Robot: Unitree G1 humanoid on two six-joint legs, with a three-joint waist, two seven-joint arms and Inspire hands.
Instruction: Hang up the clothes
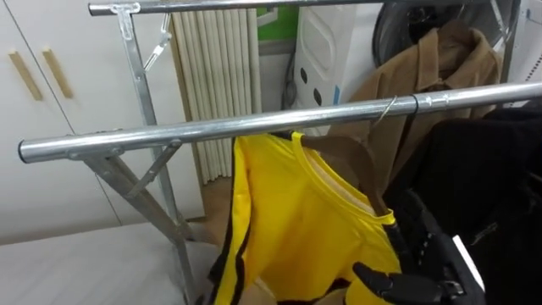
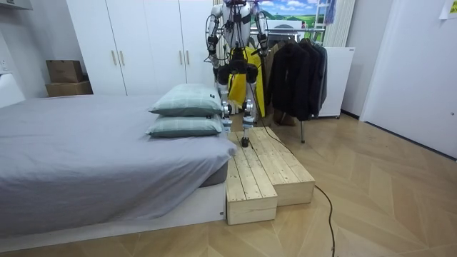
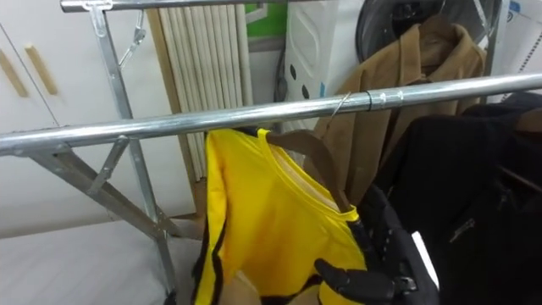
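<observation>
Just below the rail [image 1: 212, 129], yellow shirt [image 1: 296, 220] hangs vertically, hanger [image 1: 351, 157] sloping rightward.

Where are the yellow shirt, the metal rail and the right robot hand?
yellow shirt [image 1: 296, 229], left eye view, on its front panel.
metal rail [image 1: 169, 134], left eye view, bare stretch left of the shirt.
right robot hand [image 1: 411, 281], left eye view, on its dark body.

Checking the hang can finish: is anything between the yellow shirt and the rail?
Nothing visible. The yellow shirt on its wooden hanger sits right at the metal rail, on a bare stretch; the brown coat and black jacket hang further right.
</observation>
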